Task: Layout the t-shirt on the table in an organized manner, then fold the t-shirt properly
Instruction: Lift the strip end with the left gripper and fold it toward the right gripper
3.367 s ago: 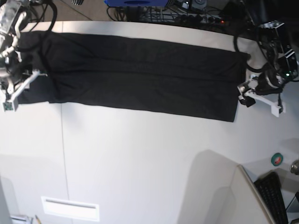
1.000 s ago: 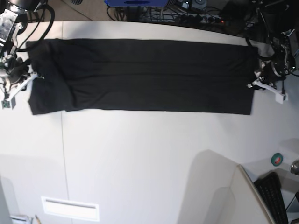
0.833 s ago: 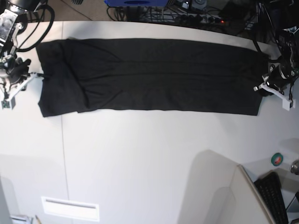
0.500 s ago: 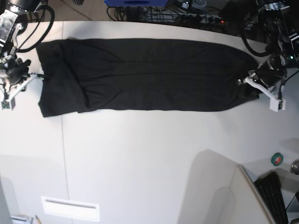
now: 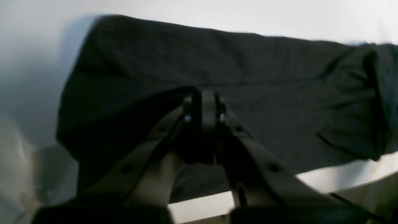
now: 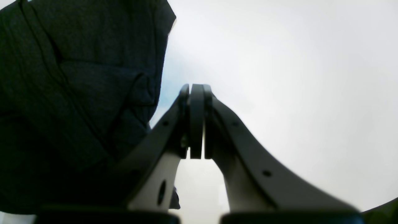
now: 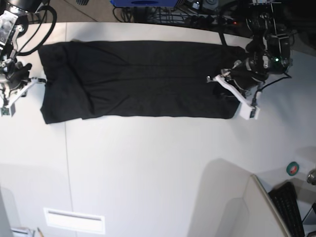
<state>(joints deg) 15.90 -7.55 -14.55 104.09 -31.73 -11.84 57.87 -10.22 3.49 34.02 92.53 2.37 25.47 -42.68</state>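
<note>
While the right gripper point(image 7: 35, 81) waits closed and empty beside the t-shirt point(image 7: 138, 79), spread as a band across the table point(image 7: 158, 168), the left gripper point(image 7: 216, 79), clamped on cloth, folds that end inward; next it likely needs laying flat.

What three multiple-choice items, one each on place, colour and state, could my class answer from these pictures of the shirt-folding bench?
1. Where does the right claw sit in the base view?
A. beside the shirt's left end
B. on the shirt's middle
C. by the keyboard

2. What colour is the t-shirt?
A. white
B. red
C. black

3. What is the left claw doing?
A. hanging wide open above the bare table
B. shut on the t-shirt's edge, lifting it
C. pressing the green tape roll

Key: 1 A, it sits off the cloth at that end. 2 C, dark fabric throughout. 3 B, jaws pinch raised cloth.
</note>
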